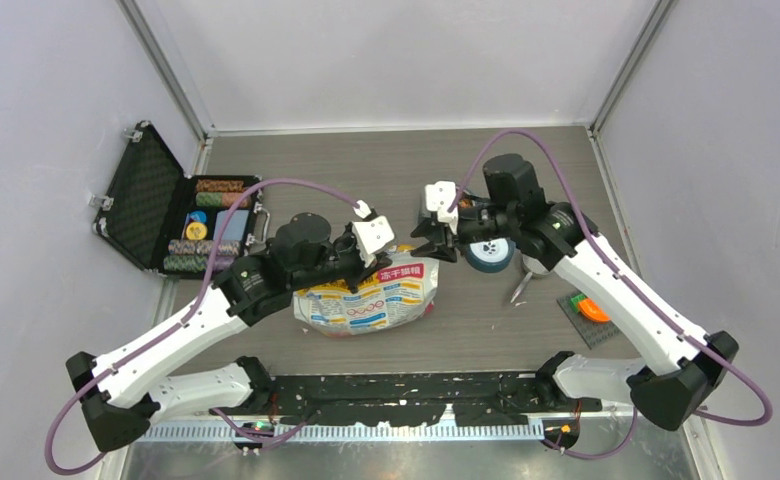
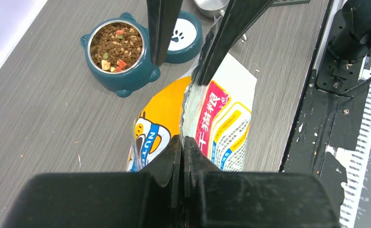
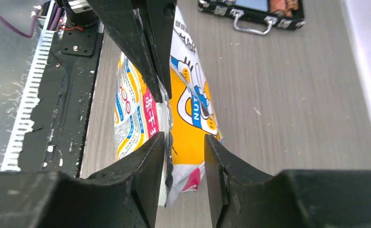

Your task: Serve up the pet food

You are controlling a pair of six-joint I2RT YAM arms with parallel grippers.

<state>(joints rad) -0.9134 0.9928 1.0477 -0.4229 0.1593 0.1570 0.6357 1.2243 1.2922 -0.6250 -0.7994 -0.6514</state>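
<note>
your left gripper (image 2: 182, 151) has its fingers pressed together, clamped on the top edge of the food bag (image 2: 224, 121), which is upright. your right gripper (image 3: 183, 142) faces it with fingers apart, straddling that same edge. the pet food (image 2: 115, 45) sits in the teal bowl (image 2: 126, 83) just beyond the bag.

Grey wood-grain table (image 1: 386, 160), boxed on 3 sides by plain pale-lilac walls (image 1: 396, 60): left, right & back of table. Alu posts (image 1: 167, 70) at table's far corners. Scuffed black strip (image 1: 406, 388) along table's near edge. Soft, even light.
</note>
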